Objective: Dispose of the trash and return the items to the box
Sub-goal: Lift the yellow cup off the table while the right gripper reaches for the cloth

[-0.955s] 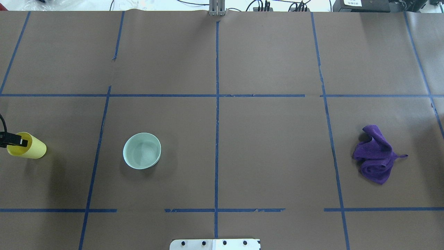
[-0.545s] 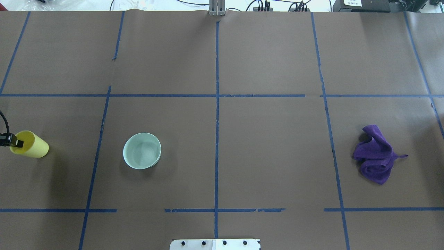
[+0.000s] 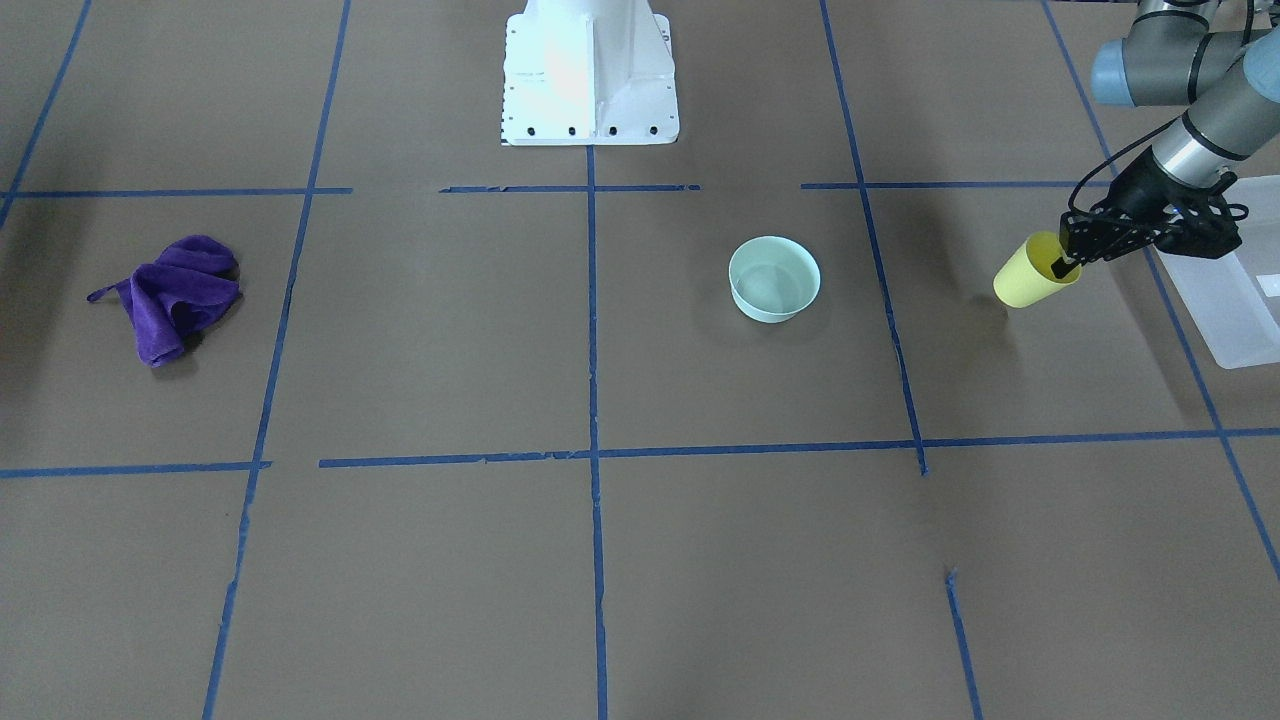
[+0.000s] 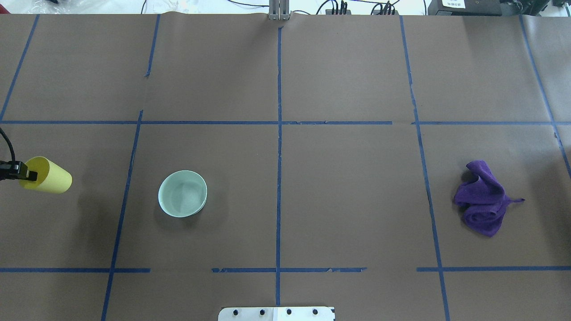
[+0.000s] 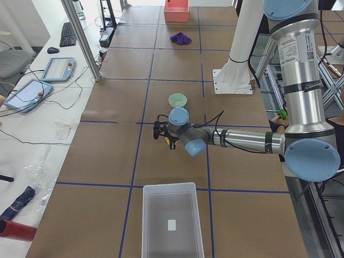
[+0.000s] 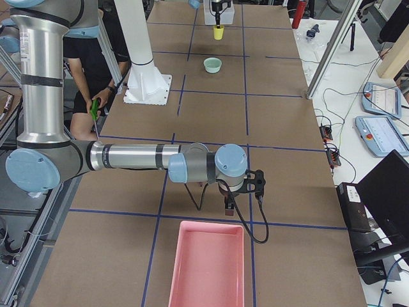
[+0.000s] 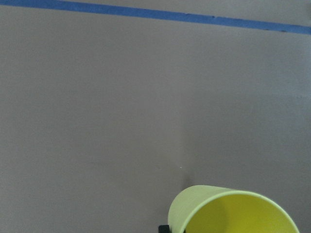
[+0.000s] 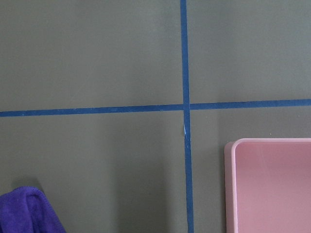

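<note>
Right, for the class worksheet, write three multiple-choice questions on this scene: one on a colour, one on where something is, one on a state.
1. What colour is the bowl?
A) red
B) pale mint green
C) black

2. Where is the purple cloth?
A) on the robot's right side of the table, apart from the bowl
B) inside the bowl
C) touching the bowl

3. How is the yellow cup?
A) upright on the table
B) upside down on the table
C) tilted, pinched at its rim by the left arm's fingers

Answers:
1 B, its wall and inside read pale green.
2 A, the overhead view shows it alone, far to the right.
3 C, one finger sits inside the leaning cup's mouth.
</note>
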Controlling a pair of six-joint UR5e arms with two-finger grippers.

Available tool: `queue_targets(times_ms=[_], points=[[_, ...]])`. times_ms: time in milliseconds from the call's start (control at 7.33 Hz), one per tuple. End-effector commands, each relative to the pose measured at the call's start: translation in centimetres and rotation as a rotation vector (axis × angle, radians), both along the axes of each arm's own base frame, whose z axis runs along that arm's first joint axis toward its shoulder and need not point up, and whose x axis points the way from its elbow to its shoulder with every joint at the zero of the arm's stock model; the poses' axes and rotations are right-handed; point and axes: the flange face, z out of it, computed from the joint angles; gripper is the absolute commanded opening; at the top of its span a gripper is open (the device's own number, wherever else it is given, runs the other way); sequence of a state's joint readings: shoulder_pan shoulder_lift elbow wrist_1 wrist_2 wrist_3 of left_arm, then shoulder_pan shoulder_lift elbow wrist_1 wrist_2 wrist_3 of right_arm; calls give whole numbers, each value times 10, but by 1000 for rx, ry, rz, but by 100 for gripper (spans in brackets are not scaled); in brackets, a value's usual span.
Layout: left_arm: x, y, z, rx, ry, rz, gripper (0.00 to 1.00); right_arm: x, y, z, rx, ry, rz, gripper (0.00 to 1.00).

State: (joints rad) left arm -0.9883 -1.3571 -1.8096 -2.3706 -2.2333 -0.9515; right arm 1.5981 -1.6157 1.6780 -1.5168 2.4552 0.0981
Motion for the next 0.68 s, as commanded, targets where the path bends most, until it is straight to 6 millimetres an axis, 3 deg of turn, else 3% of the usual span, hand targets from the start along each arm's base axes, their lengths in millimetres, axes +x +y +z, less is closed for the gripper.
queue_targets(times_ms=[0,273,545], points=[[-18,-8,-36,-20,-8,-35,0,-6,-7,-3,1,-13,-11,100],[-23,-14,-62,50,24,-13,0,-33,8,4,-5,-34,-35,100],[-38,-23,-68,90,-18,1,0,-84,20,-3,-8,-62,48,100]])
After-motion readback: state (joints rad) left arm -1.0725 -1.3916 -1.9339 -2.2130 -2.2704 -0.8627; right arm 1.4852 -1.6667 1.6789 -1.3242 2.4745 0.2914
